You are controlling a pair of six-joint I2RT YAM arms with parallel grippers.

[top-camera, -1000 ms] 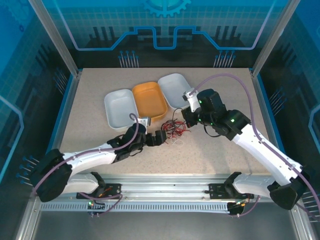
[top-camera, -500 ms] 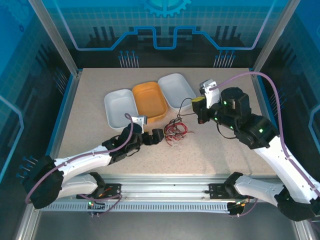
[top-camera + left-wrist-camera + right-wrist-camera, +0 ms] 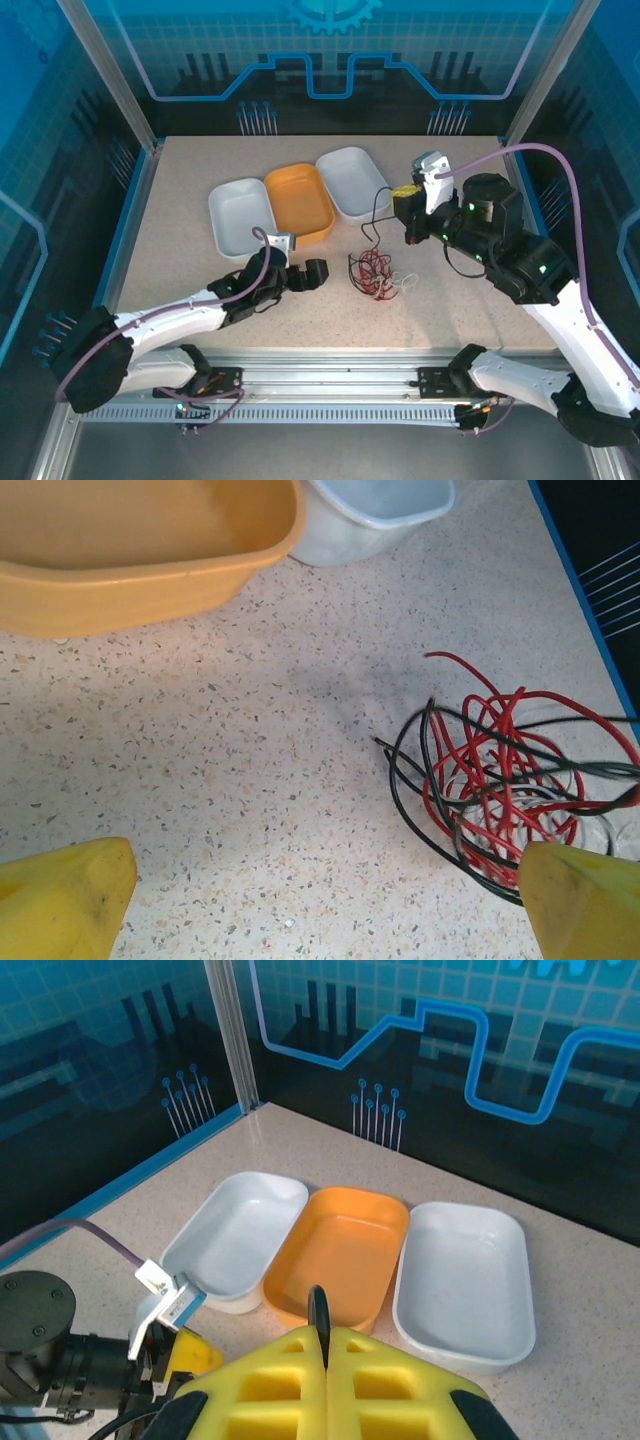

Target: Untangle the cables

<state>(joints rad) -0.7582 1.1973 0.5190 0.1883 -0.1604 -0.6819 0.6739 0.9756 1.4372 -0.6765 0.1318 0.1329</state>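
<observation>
The cables lie in a loose tangle on the table, right of centre. In the left wrist view the red cable loops through the black cable, and the white cable lies under them. My right gripper hangs above the table, shut on the black cable, which is pinched between its yellow pads. That black strand runs down to the tangle. My left gripper hangs low over the table just left of the tangle, open, with bare table between its fingertips.
Three trays stand in a row behind the tangle: a white tray, an orange tray and a second white tray. The table's blue right edge lies beyond the tangle. Bare table stretches left of the left gripper.
My right gripper has risen and moved right and back with the black cable, dragging the tangle to the right, away from the left gripper. The left gripper has stayed open and hardly moved.
</observation>
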